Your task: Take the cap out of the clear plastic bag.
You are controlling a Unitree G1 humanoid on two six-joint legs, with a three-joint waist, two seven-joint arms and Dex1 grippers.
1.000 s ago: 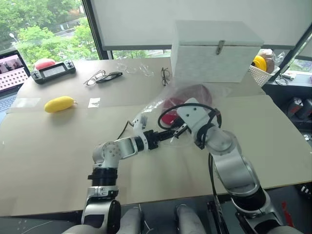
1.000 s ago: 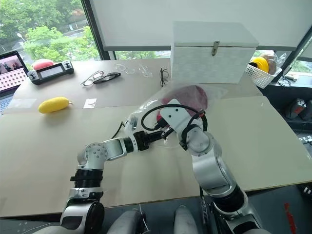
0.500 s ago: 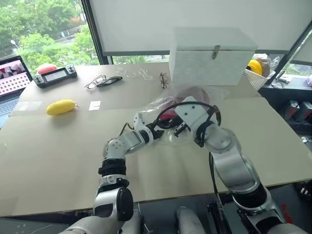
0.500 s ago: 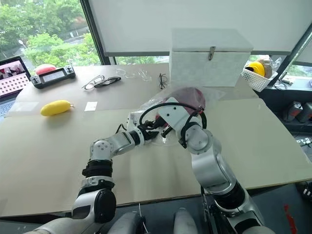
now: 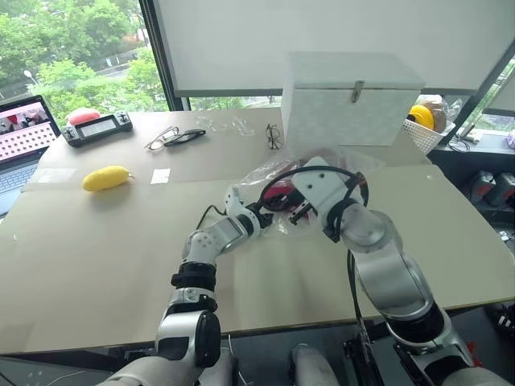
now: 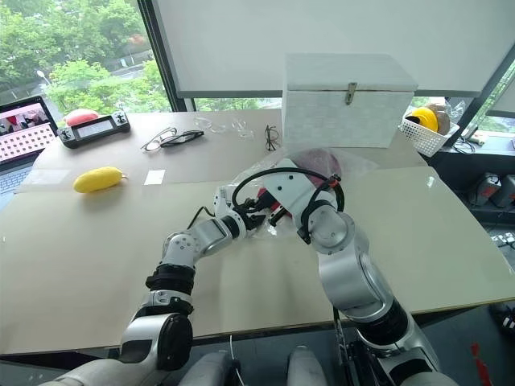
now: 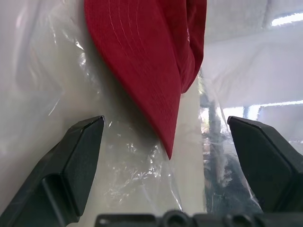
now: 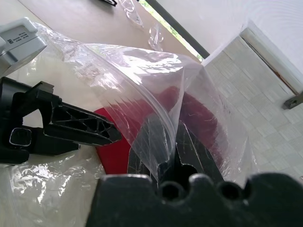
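Your two arms meet at the middle of the table (image 5: pixel 96 257), just in front of a white box (image 5: pixel 350 96). The clear plastic bag (image 8: pixel 142 80) lies there, crumpled, with its open mouth lifted toward you. Your right gripper (image 8: pixel 173 142) has its fingers pressed together, pinching the upper edge of the bag and holding that sheet up like a tent. Under it, the cap (image 7: pixel 151 61) sits inside the bag, resting on the lower sheet. The dark red brim points out of the opening toward your left gripper (image 7: pixel 165 161), and the cap's long axis runs from that brim tip back to the crown, deeper in the bag toward the box. Your left gripper is at the bag's mouth with its fingers spread wide, one on each side of the brim tip and not touching it. Farther off on your left lie a yellow banana-shaped toy (image 5: pixel 106 177), several pairs of glasses (image 5: pixel 173 137) and a laptop (image 5: pixel 24 133).
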